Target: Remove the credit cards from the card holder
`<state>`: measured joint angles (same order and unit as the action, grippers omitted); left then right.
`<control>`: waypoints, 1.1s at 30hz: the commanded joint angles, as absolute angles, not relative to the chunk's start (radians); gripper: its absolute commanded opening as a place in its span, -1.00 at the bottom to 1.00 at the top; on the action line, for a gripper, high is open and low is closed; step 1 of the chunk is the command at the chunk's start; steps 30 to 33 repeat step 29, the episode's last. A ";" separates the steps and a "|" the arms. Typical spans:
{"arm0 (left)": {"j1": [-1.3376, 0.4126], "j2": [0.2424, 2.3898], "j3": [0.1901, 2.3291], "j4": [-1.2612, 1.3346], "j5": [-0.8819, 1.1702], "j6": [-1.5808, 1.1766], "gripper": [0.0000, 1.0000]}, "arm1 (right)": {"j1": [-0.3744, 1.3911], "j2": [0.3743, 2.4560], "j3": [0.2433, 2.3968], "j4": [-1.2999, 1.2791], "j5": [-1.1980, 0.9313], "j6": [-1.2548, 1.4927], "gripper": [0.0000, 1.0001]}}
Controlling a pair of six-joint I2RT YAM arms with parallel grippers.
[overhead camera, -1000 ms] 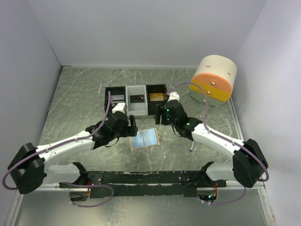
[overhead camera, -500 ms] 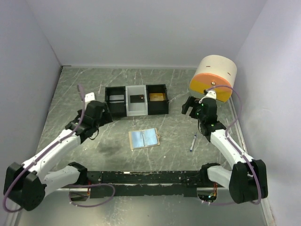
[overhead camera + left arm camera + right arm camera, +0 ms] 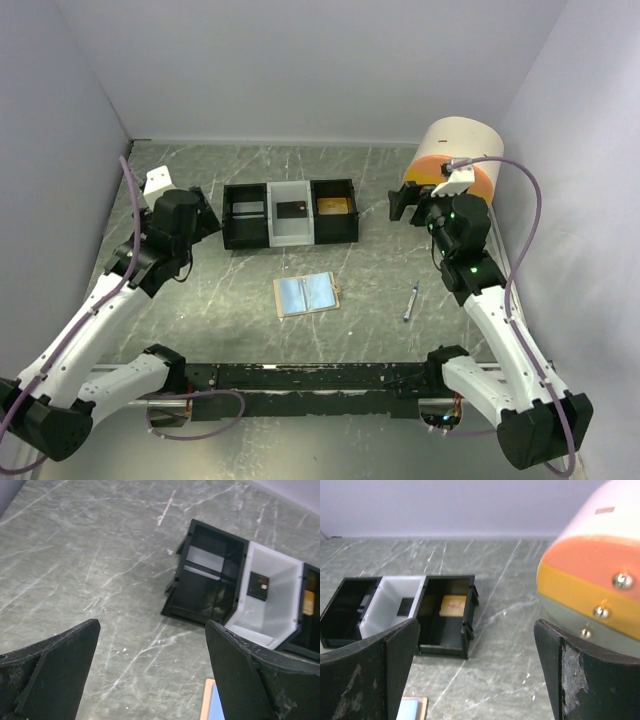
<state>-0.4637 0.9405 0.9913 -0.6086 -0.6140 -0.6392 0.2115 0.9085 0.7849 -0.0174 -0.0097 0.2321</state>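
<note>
The card holder (image 3: 306, 294) lies spread open on the table, pale blue inside with a tan rim. Only its corner shows in the left wrist view (image 3: 210, 704) and in the right wrist view (image 3: 413, 708). A three-compartment tray (image 3: 290, 235) behind it holds a silvery card (image 3: 250, 208), a black card (image 3: 291, 209) and a gold card (image 3: 333, 205). My left gripper (image 3: 207, 224) hovers left of the tray, open and empty (image 3: 152, 627). My right gripper (image 3: 403, 203) hovers right of the tray, open and empty (image 3: 476, 625).
A large cream, orange and yellow cylinder (image 3: 455, 165) stands at the back right, close to the right gripper (image 3: 600, 575). A pen (image 3: 410, 300) lies right of the card holder. Walls close in the table on three sides.
Both arms have drawn back from the card holder, the left one to the far left, the right one to the far right. Both grippers opened wider.
</note>
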 commanded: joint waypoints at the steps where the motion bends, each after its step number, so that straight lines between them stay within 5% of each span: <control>1: -0.463 0.981 1.061 -0.712 -0.692 -0.602 0.98 | 0.351 0.912 0.907 -0.129 0.206 0.084 1.00; 5: -0.465 0.964 1.073 -0.659 -0.632 -0.534 0.97 | 0.477 0.961 0.958 -0.172 0.432 0.047 1.00; 33: -0.465 0.863 1.054 -0.610 -0.615 -0.468 0.99 | 0.480 0.946 0.977 -0.189 0.530 0.175 1.00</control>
